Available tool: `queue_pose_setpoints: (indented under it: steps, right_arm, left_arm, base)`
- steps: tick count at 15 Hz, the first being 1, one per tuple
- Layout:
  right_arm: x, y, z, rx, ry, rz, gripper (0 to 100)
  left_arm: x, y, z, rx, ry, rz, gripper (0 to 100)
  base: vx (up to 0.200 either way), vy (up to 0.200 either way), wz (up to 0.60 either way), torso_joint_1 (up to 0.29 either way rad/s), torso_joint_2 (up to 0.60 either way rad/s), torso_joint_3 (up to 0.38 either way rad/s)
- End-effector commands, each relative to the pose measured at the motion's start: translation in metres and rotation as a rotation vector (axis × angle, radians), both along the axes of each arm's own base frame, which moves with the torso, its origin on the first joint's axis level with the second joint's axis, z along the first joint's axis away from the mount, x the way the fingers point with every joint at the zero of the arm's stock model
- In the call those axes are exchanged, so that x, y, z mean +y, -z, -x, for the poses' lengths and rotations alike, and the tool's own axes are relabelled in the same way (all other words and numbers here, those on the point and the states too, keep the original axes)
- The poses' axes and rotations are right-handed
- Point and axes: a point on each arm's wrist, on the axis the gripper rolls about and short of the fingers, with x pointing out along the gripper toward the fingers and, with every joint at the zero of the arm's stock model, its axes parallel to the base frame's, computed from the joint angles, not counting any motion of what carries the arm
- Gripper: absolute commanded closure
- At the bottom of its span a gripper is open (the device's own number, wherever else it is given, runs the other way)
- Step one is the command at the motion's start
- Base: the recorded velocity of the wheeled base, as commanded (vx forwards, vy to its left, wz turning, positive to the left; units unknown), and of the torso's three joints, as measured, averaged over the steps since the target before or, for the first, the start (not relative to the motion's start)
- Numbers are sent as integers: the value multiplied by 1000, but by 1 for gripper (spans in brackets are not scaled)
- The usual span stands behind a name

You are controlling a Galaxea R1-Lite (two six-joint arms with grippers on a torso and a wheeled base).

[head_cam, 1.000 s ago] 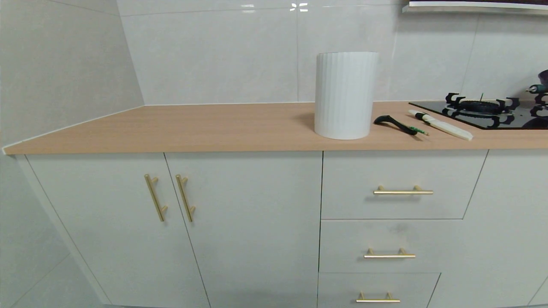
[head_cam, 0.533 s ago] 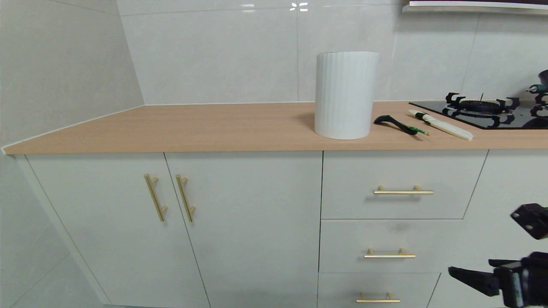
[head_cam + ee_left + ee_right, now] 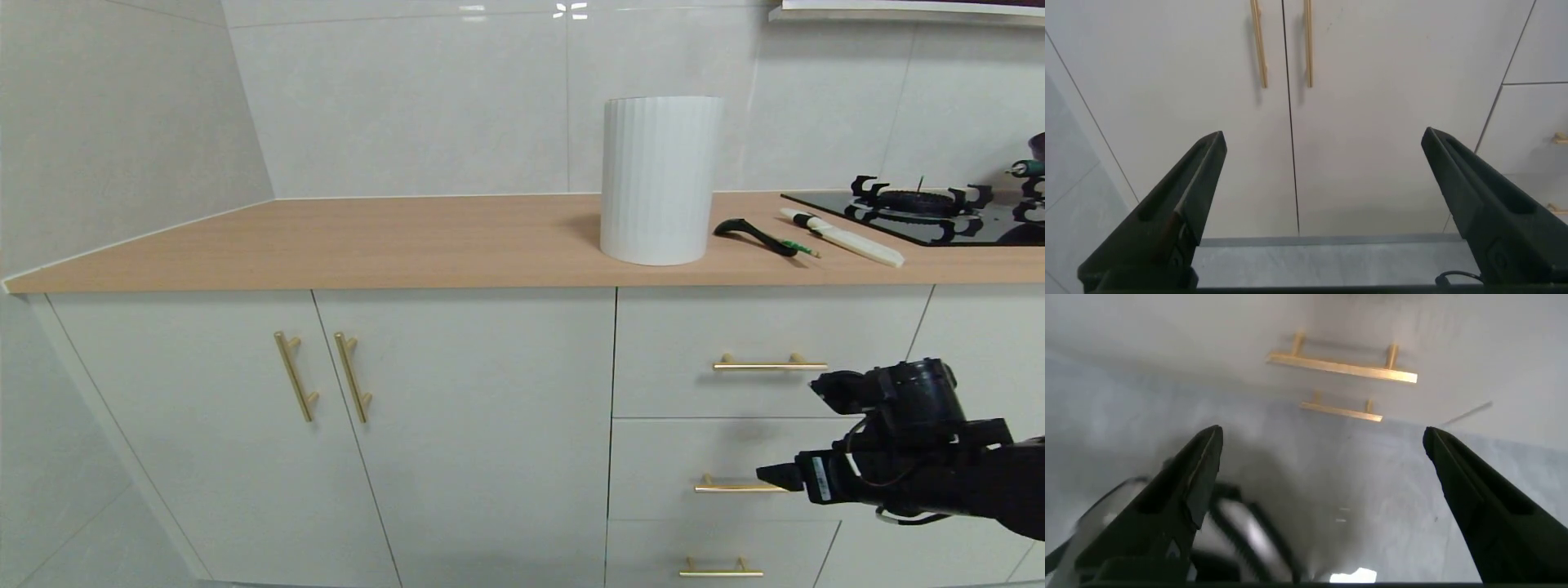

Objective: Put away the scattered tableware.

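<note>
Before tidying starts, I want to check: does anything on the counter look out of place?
Yes. A black-handled utensil and a white utensil lie loose and slanted on the counter, between the white container and the stove. Nothing looks spilled or broken.

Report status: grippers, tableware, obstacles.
Left gripper open, facing cabinet doors. Right gripper open, low before the drawers. Black-handled utensil and white utensil lie untouched on countertop, right of ribbed white container. Gas hob close beside them.
</note>
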Motion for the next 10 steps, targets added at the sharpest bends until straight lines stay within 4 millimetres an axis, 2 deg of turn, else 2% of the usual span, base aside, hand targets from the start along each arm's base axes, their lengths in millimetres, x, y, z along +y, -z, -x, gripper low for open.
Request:
queue_pose_setpoints:
  steps: [1, 2, 5, 10]
  right_arm:
    - [4, 44, -23, 67, 16, 38, 0]
    - [5, 65, -29, 71, 31, 52, 0]
    - [-3, 93, -42, 6, 97, 77, 0]
    - [-4, 121, -55, -55, 135, 95, 0]
  left_arm:
    - [0, 0, 0, -1, 1, 0, 0]
    - [0, 0, 0, -1, -1, 0, 0]
    - [0, 0, 0, -1, -1, 0, 0]
    - [0, 0, 0, -1, 1, 0, 0]
  base:
    - [0, 0, 0, 0, 0, 0]
    - [0, 0, 0, 0, 0, 0]
    - [0, 0, 0, 0, 0, 0]
    - [0, 0, 0, 0, 0, 0]
